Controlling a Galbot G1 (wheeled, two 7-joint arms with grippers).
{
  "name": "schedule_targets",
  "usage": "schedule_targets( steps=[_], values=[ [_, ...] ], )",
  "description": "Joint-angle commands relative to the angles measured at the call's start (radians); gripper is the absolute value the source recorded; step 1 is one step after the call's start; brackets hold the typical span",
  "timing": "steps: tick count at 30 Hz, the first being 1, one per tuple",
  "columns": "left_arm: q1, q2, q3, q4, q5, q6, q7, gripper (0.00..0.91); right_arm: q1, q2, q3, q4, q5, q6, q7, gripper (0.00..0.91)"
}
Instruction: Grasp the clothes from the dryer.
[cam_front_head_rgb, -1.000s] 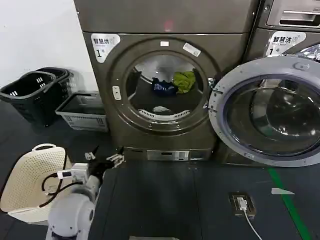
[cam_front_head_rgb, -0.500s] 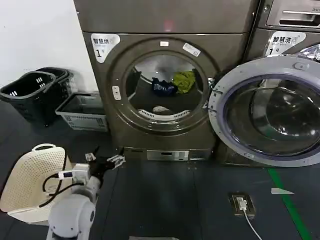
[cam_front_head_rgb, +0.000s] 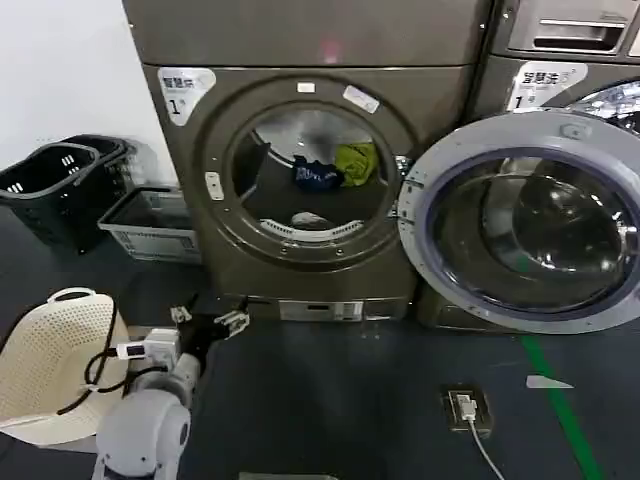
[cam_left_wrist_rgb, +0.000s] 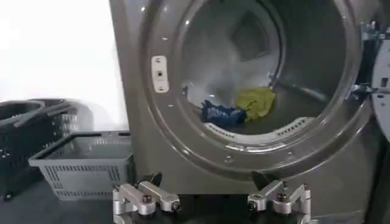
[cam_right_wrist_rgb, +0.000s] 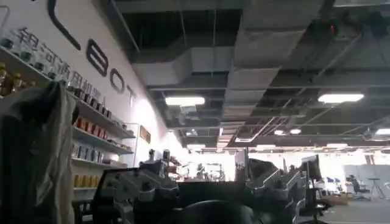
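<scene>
You face the dryer (cam_front_head_rgb: 300, 190), a bronze-grey front-loader with its round porthole open and its door (cam_front_head_rgb: 520, 235) swung wide to the right. Inside the drum, a dark navy garment (cam_front_head_rgb: 317, 175) lies touching a yellow-green one (cam_front_head_rgb: 357, 162). A pale grey-white piece (cam_front_head_rgb: 306, 219) rests nearer the front lip.

Left arm low at lower left of head view, white rounded elbow nearest, forearm reaching forward. Left tool (cam_front_head_rgb: 207, 321) held well above the floor, fingers (cam_left_wrist_rgb: 146, 198) spread wide, nothing between. Right tool (cam_right_wrist_rgb: 204, 195) aimed up toward the ceiling, empty.
</scene>
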Motion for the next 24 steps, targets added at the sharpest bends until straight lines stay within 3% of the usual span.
schedule_targets(
  steps=[1,15,24],
  values=[
    [0.004,-0.002,-0.001,0.000,-0.001,0.049,0.000,0.907,0.002,0.001,0.000,-0.003,0.001,0.004,0.001,0.907],
    [0.009,-0.004,-0.005,-0.016,0.012,0.049,-0.001,0.907,0.005,0.007,-0.003,-0.018,-0.002,0.025,0.002,0.907],
    [0.010,-0.004,-0.001,-0.031,0.011,0.049,-0.001,0.907,0.004,0.008,0.004,-0.032,0.006,0.040,0.030,0.907]
  ],
)
